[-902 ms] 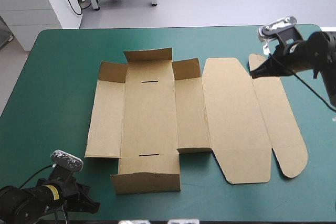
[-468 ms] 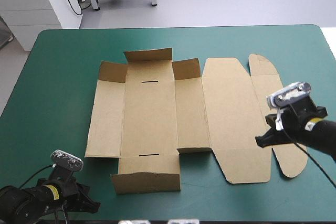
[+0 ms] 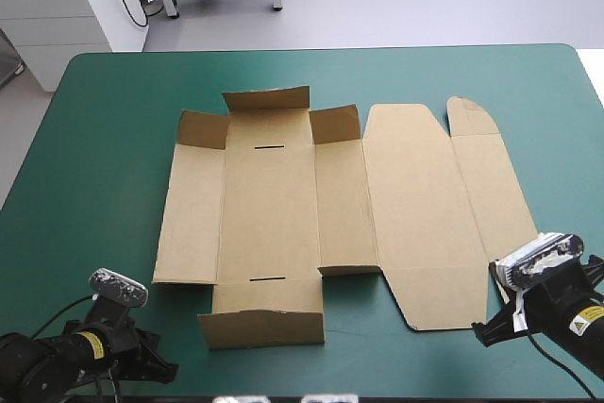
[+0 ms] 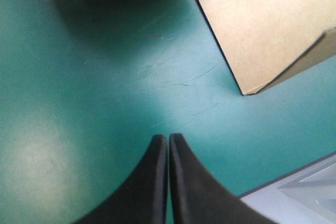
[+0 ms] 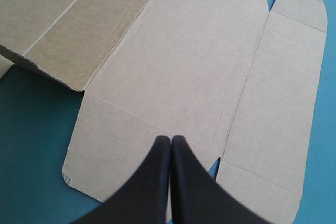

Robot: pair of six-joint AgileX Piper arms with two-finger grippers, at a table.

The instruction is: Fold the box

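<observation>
The brown box [image 3: 283,214] lies spread out as a cut sheet in the middle of the table, with its small end flaps slightly raised. My left gripper [image 3: 170,368] rests low at the near left corner, shut, pointing at the box's near-left flap [image 4: 262,24] with bare cover between them [image 4: 168,137]. My right gripper [image 3: 479,334] is shut at the near right, well above the box's near-right corner. In the right wrist view its tips [image 5: 170,139] hover over the near end of the wide lid panel [image 5: 199,51]. The rounded tuck flap [image 5: 283,93] lies beside them.
The teal-green cover [image 3: 104,158] stretches wide to the left of the box and beyond its far edge. The table's near edge [image 4: 294,179] runs close beside my left gripper.
My right gripper has swept from the box's far right corner along its right side to the near right corner. It stays shut. The left arm has barely moved.
</observation>
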